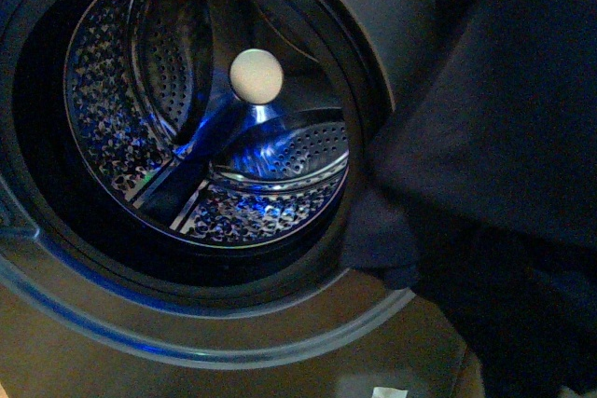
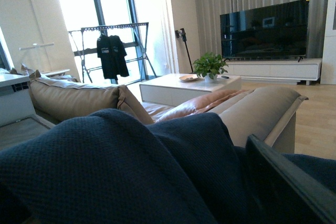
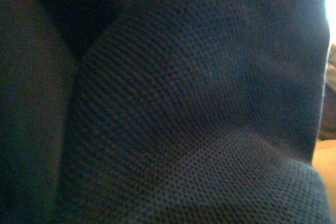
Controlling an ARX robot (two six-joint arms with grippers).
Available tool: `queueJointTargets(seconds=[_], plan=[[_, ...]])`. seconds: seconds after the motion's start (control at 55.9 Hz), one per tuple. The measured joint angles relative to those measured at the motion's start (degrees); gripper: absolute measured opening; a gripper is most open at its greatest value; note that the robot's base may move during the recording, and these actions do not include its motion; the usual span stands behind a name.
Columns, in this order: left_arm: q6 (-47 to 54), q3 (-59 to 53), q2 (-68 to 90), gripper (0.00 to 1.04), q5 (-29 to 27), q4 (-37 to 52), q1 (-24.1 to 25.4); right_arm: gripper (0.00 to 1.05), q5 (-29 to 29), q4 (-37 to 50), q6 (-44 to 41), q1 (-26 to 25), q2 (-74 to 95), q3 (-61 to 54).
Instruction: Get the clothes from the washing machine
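The grey washing machine (image 1: 392,16) fills the front view, its black-rimmed porthole open onto the perforated steel drum (image 1: 205,118), which holds no fabric. The navy clothes (image 1: 504,156) hang in folds outside the machine at the right, over the porthole's right edge. The same knit fabric fills the right wrist view (image 3: 173,119) and hides my right gripper, which is shut on it. In the left wrist view the clothes (image 2: 115,171) lie across the foreground beside one dark finger (image 2: 283,182) of my open left gripper. Neither gripper shows in the front view.
The left wrist view looks into a living room: a tan sofa (image 2: 79,98), a white coffee table (image 2: 184,85) with a green plant (image 2: 210,66), a TV (image 2: 265,30) on a low white unit, and a drying rack (image 2: 113,51) by the window.
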Motion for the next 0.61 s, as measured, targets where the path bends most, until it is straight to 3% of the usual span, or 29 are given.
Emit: queueJointTargets(seconds=[0.161, 0.376, 0.608], plan=[[0.02, 0.02, 0.0, 1.0, 0.0, 0.0, 0.0, 0.05, -2.86, -2.97, 2.43, -6.97, -4.96, 3.96], [0.02, 0.04, -0.02, 0.98, 0.0, 0.0, 0.0, 0.05, -5.31, -3.69, 5.88, -16.24, -6.86, 10.75], [0.02, 0.04, -0.02, 0.98, 0.02, 0.0, 0.0, 0.05, -10.91, -6.45, 13.05, -31.43, -6.12, 19.74]])
